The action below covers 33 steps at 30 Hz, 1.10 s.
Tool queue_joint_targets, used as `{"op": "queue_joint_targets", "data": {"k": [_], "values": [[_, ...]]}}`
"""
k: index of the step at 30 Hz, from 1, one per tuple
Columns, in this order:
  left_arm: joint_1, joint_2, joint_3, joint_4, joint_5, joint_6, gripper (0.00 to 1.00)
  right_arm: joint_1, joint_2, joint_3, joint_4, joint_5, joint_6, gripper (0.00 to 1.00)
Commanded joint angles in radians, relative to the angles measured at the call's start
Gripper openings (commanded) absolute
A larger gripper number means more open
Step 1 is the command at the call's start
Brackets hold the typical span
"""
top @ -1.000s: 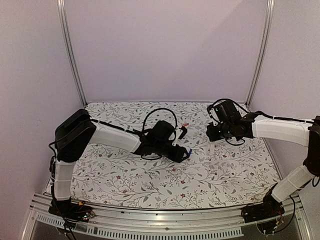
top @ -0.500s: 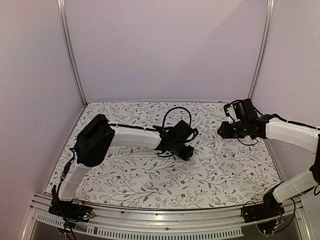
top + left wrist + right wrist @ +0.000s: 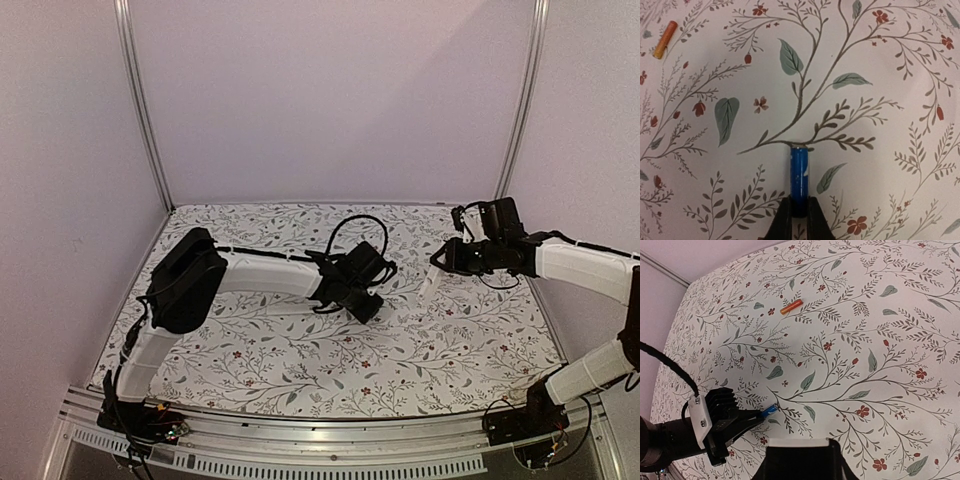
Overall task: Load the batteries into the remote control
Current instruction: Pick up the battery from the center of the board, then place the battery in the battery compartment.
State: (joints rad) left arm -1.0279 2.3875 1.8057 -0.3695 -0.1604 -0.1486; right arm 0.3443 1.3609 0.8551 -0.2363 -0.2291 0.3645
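My left gripper [image 3: 799,214] pinches the blue battery [image 3: 799,172] by just its end. My right gripper [image 3: 441,265] is clamped on the white remote control [image 3: 428,287], well apart. I fear the battery may tip or slip out.

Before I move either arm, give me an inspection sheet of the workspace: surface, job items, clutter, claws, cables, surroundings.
Surface: floral-patterned cloth, lying flat.
Job's things: blue battery gripped by one end, the other end pointing out of the fingers. Orange battery lying loose on the cloth. Remote control hanging down from the right claw.
Clutter: nothing seen.
Claws: left claw shut on the blue battery. Right claw shut on the remote control.
Cables: black cable looped above the left wrist, apart from both batteries.
Surroundings: pale walls, metal frame posts.
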Motion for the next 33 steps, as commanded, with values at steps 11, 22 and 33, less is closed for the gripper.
{"op": "queue_joint_targets", "data": {"k": [11,22,33], "values": [[0.020,-0.471,-0.420,0.017,0.239,0.003,0.00,-0.009,0.132,-0.139,0.491,-0.436,0.233,0.00],[0.016,-0.536,-0.374,-0.090,0.340,-0.116,0.00,0.078,0.236,-0.193,0.853,-0.485,0.413,0.00],[0.002,-0.470,-0.320,-0.107,0.310,-0.151,0.00,0.114,0.388,-0.212,1.141,-0.523,0.598,0.00]]}}
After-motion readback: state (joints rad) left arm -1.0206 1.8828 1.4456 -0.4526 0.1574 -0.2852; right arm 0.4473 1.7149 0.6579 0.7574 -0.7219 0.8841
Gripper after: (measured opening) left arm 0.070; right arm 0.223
